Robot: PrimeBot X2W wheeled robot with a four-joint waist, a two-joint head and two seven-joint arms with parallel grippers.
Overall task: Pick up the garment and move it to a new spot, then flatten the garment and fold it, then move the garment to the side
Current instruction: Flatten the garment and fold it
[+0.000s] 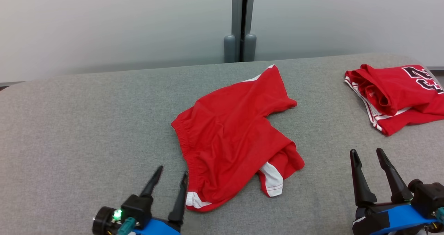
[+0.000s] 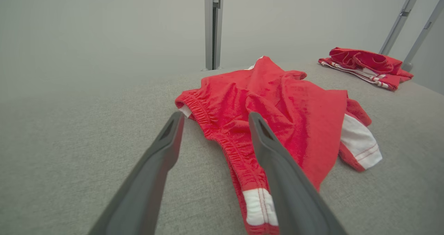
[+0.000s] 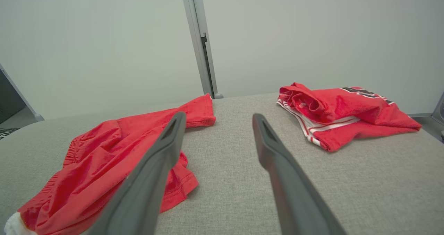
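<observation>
The garment (image 1: pixel 232 131) is a pair of red shorts with white trim, lying spread and slightly rumpled in the middle of the grey padded table (image 1: pixel 86 124). Its elastic waistband faces left and one leg is bunched at the near right. My left gripper (image 1: pixel 172 171) stands open at the waistband's near corner, its right finger beside the white trim. In the left wrist view the garment (image 2: pixel 295 106) has its waistband running between the left gripper's (image 2: pixel 215 114) open fingers. My right gripper (image 1: pixel 366 151) is open over bare table, right of the garment (image 3: pixel 97 151), with nothing between the right gripper's (image 3: pixel 218 114) fingers.
A second red garment (image 1: pixel 399 93), a folded jersey with white stripes and dark numerals, lies at the table's far right corner, also seen as the jersey (image 3: pixel 347 110) and the jersey (image 2: pixel 364 63). A grey post (image 1: pixel 240 23) stands behind the table against a pale wall.
</observation>
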